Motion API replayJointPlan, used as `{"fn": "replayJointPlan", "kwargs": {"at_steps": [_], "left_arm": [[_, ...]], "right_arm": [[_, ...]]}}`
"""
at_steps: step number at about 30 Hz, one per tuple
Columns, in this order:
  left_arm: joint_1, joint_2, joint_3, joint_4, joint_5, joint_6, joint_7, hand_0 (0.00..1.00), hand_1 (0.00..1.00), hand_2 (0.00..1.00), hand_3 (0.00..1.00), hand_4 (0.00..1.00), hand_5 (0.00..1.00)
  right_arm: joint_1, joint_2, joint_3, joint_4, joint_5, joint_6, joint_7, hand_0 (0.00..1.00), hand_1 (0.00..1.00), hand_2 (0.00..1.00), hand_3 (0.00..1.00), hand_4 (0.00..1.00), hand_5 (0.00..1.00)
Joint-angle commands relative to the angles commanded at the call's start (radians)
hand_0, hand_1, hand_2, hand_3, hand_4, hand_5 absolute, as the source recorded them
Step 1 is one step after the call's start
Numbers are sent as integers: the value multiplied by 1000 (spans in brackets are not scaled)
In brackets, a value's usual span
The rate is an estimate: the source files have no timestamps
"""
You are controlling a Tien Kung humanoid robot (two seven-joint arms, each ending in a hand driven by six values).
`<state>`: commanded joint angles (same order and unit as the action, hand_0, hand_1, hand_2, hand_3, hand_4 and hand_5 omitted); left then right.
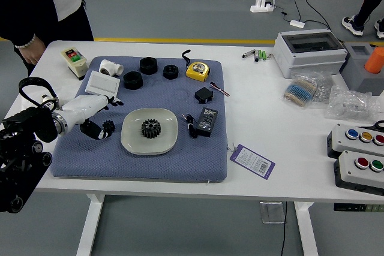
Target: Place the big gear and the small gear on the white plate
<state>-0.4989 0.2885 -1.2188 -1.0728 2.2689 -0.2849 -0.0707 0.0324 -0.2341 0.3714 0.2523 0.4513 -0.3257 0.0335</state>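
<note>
My left hand is open wide, with a gap between my thumb and my other fingers, and it holds nothing. The white plate is the middle of my clock. My hand is out at 9 o'clock, over the blue mat. The small gear is at 9 o'clock too, down on the mat and off the plate. It is just beside my thumb tip, and I can't tell if they touch. The big gear sits in the middle of the plate.

The white box is between 10 and 11 o'clock, near my fingers. The white pipe is at 11. One black ring is between 11 and 12, one more is at 12, and the last one is between 12 and 1. The yellow tape measure is at 1, the little black block is at 2, and the black box is at 3. The purple and white tag is off the mat, between 3 and 4.

Far off at 10 o'clock, a person's hand hangs by the table's corner.
</note>
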Motion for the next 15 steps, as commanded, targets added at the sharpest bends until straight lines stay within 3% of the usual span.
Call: {"fn": "replayJointPlan", "kwargs": {"at_steps": [13, 14, 15], "left_arm": [[6, -16, 12, 73, 0, 59, -12, 601, 691, 769, 788, 811, 2], [6, -16, 13, 76, 0, 62, -13, 503, 604, 712, 616, 502, 2], [6, -17, 13, 77, 0, 65, -13, 503, 604, 712, 616, 502, 2]], "right_arm": [[-4, 2, -5, 0, 3, 0, 1, 700, 708, 735, 561, 792, 650], [-5, 2, -6, 0, 4, 0, 1, 701, 708, 735, 561, 791, 649], [-5, 2, -7, 0, 4, 0, 1, 701, 708, 735, 561, 791, 649]]}}
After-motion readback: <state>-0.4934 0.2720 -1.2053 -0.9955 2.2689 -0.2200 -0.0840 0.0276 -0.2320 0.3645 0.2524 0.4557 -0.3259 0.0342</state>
